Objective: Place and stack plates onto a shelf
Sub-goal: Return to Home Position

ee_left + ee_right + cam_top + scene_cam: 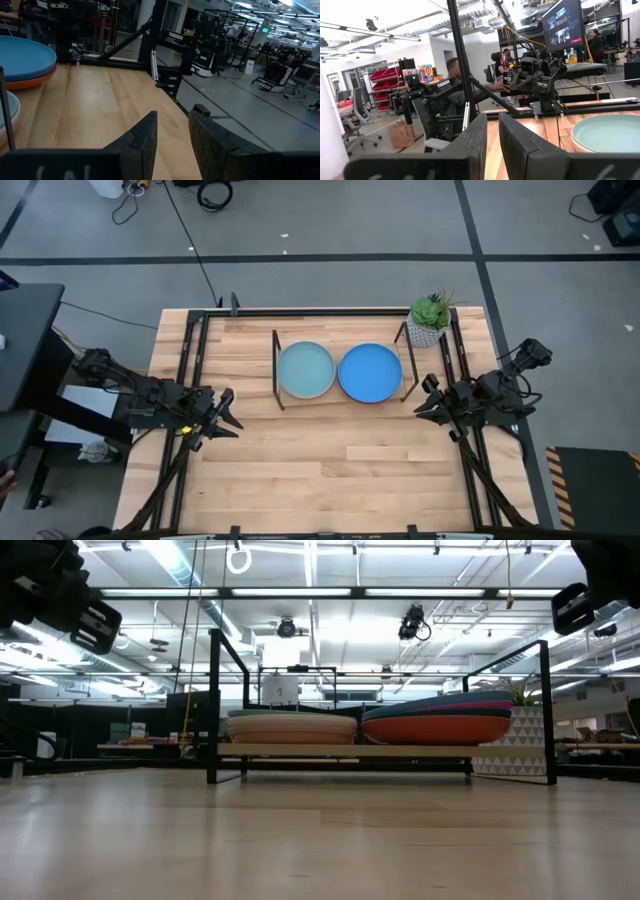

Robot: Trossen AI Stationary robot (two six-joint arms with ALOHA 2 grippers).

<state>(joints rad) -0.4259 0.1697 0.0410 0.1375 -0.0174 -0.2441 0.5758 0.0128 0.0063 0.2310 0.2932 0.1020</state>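
The big wooden table (300, 470) has no loose plate on it that I can see. The shelf (340, 751) at its far middle carries two piles side by side. The left pile (290, 727) has a light teal plate (305, 370) on top, and the right pile (437, 722) has a bright blue plate (370, 373). The stacking looks finished to me; I judge that only the parking of the arms is left. The left gripper (228, 413) and the right gripper (424, 399) hang near the table's side rails, well apart from the shelf. Each has its fingers a little apart and holds nothing. A small potted plant (427, 322) stands just beside the shelf's right end, and it blocks neither arm.
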